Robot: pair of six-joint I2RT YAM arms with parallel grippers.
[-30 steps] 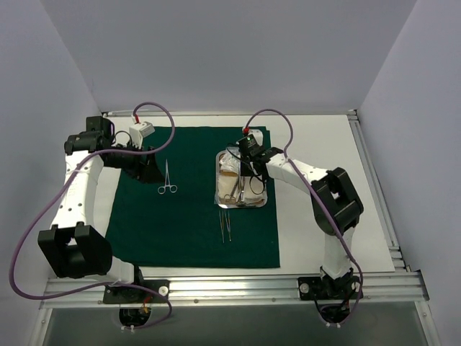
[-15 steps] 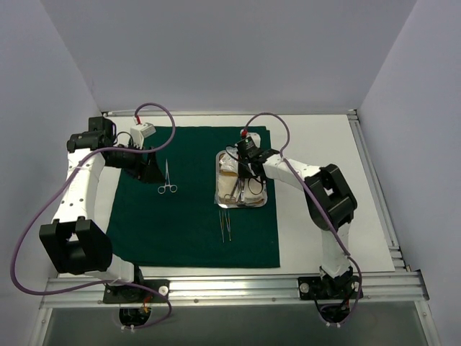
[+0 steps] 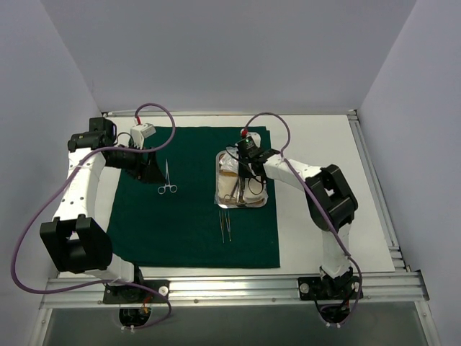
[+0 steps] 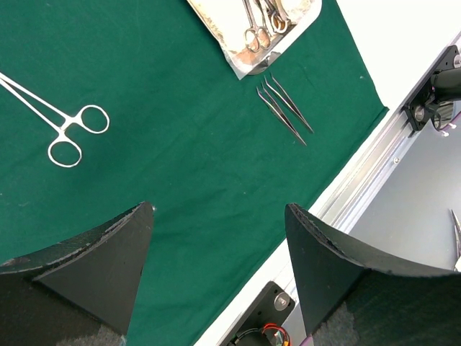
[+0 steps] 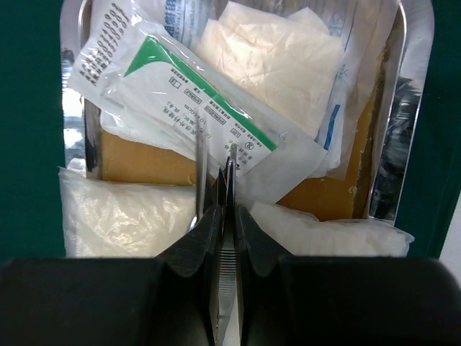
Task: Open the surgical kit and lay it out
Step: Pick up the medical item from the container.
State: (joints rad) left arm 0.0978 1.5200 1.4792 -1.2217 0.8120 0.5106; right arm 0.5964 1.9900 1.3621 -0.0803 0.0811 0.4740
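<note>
nearest the arm bases, the green cloth (image 3: 187, 231) lies spread flat on the white table (image 3: 305, 228), its front edge close to the rail. a little farther in, two thin tweezers (image 3: 225, 225) lie side by side on the cloth, just in front of the steel tray (image 3: 242, 205) and clear of it; the left wrist view shows them fanned slightly, points toward the tray. the tray sits on the right part of the cloth, and in it lie ring-handled clamps (image 4: 263, 29), a clear packet (image 5: 187, 94) with a green and white label, and white gauze pads (image 5: 274, 58) piled at its far end. the right gripper (image 3: 248, 176) is down inside the tray, and its own camera shows the jaws pinched almost together (image 5: 230, 216) on a thin steel instrument (image 5: 230, 169) that runs up between the fingertips over the packet; which instrument it is cannot be told. on the left part of the cloth, well apart from the tray, a loose clamp (image 3: 167, 180) lies flat with its rings toward the near side and its tip pointing away (image 4: 61, 126). just beside it, toward the far left corner of the cloth, the left gripper (image 3: 148, 167) hangs above the cloth with its jaws spread wide (image 4: 216, 259) and nothing between them, touching neither the cloth nor the clamp.
</note>
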